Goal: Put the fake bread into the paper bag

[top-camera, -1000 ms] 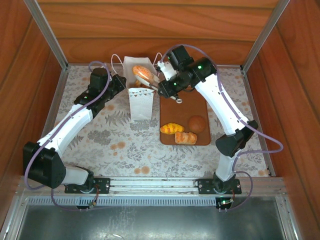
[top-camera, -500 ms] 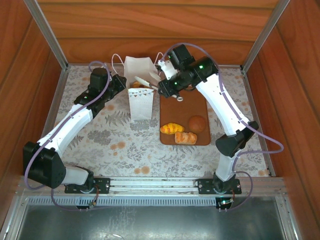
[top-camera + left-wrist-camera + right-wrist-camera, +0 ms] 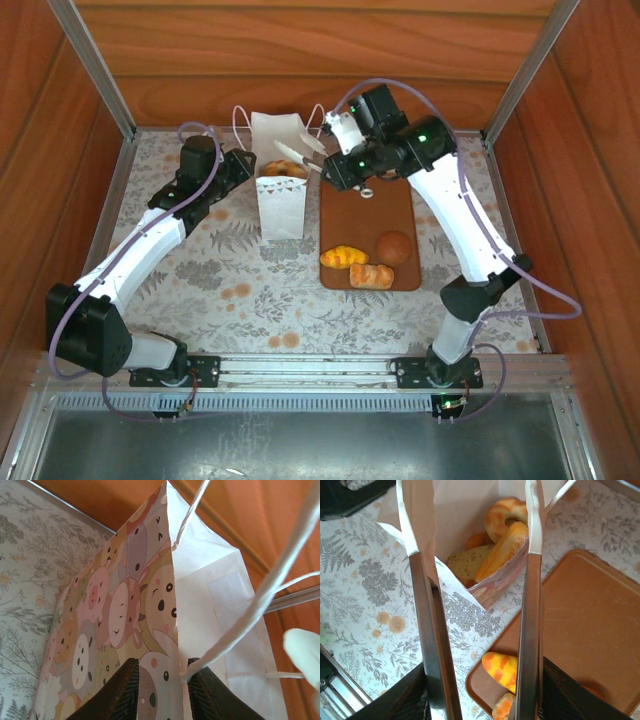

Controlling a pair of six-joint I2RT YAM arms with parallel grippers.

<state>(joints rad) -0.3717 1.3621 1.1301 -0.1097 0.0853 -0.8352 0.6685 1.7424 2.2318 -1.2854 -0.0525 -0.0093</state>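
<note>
The white paper bag (image 3: 282, 200) stands upright left of the brown tray (image 3: 368, 215). Several pieces of fake bread lie inside it: a ringed donut (image 3: 502, 512), an oblong roll (image 3: 502, 550) and a pale slice (image 3: 466, 565). On the tray lie a yellow croissant (image 3: 343, 256), a roll (image 3: 372, 275) and a dark round bun (image 3: 396, 246). My right gripper (image 3: 287, 153) hovers over the bag's mouth, its long tongs (image 3: 472, 510) open and empty. My left gripper (image 3: 245, 165) is at the bag's left rim. Its jaws (image 3: 161, 690) stand apart on either side of the bag's corner edge.
Wooden walls and metal rails close in the floral table (image 3: 200, 270) at the back and sides. The bag's cord handles (image 3: 260, 595) hang across the left wrist view. Bare floral cloth lies in front of the bag and tray.
The roll held in my right tongs above the bag a second ago now lies inside the bag. The right arm has risen a little. My left jaws have widened.
</note>
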